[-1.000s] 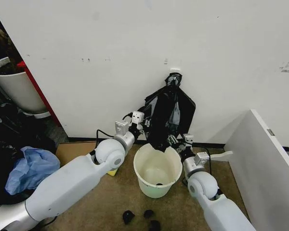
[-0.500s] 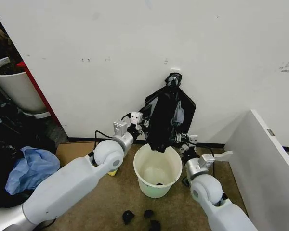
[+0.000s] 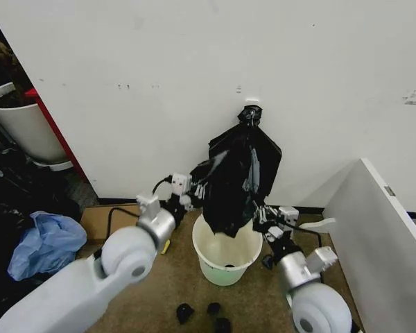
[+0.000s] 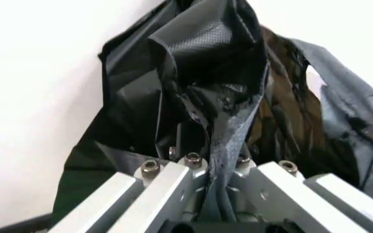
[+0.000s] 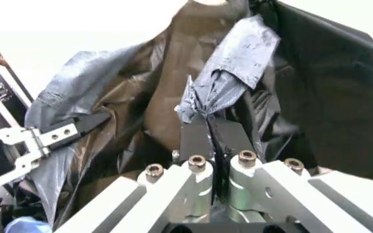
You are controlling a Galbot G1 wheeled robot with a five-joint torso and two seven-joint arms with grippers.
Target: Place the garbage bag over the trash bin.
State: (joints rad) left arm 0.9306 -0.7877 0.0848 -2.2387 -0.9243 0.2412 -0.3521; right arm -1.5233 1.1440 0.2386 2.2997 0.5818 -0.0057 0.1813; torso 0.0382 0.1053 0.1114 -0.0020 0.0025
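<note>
While the garbage bag (image 3: 237, 177) hangs against the white wall (image 3: 194, 62) from a hook (image 3: 250, 112), note that its lower end dips inside the rim of the trash bin (image 3: 225, 251) on the floor (image 3: 163, 291). You see the left hand (image 3: 191, 196) clamped on the bag's left edge, with film pinched between its closed fingers (image 4: 188, 171). The right hand (image 3: 265, 214) is likewise closed on the bag's right edge, just above the bin rim.

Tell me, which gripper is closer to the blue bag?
Left. The left gripper pinches the garbage bag on the blue bag's side; the right gripper pinches its far side.
</note>
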